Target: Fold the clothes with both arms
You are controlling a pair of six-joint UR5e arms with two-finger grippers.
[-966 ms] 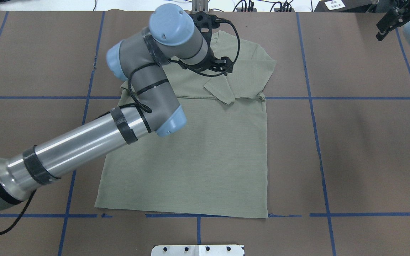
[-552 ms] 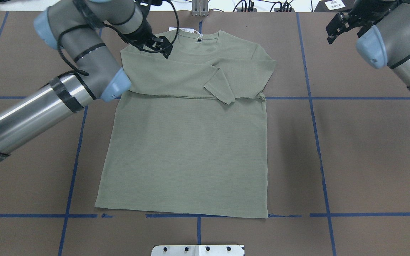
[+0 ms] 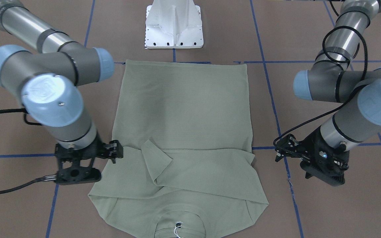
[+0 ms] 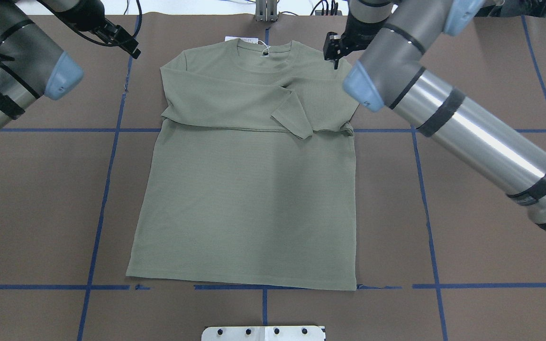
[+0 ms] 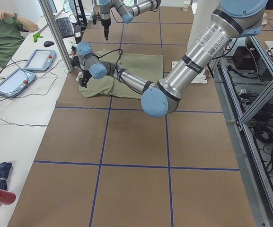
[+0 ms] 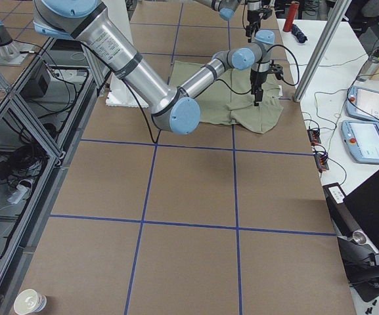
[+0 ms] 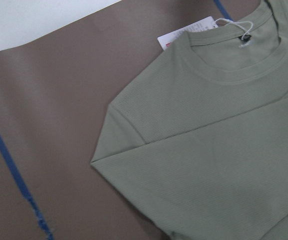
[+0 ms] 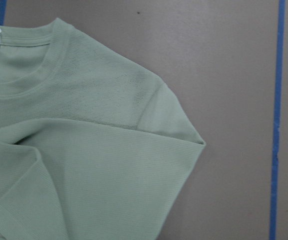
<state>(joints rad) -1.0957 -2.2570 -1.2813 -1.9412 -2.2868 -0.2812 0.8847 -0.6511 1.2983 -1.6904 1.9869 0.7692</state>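
Brown counter [image 4: 491,237] with blue tape grid [image 4: 423,189]; shirt [image 4: 254,199] flat at centre, collar at 12 o'clock. Left gripper [image 4: 130,47] at 10 o'clock and right gripper [image 4: 332,49] at 1 o'clock, fingers apart, empty

L tool [image 3: 277,152] & R tool [image 3: 116,151] both raised, jaws apart, empty, on opp. sides, elbows out.

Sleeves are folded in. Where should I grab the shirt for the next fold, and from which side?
Grip the shirt at both shoulder corners, where the folded-in sleeves leave stacked edges lying flat. Come in low from each outer side: left tool at the left corner, right tool at the right corner; each sits beside its corner.
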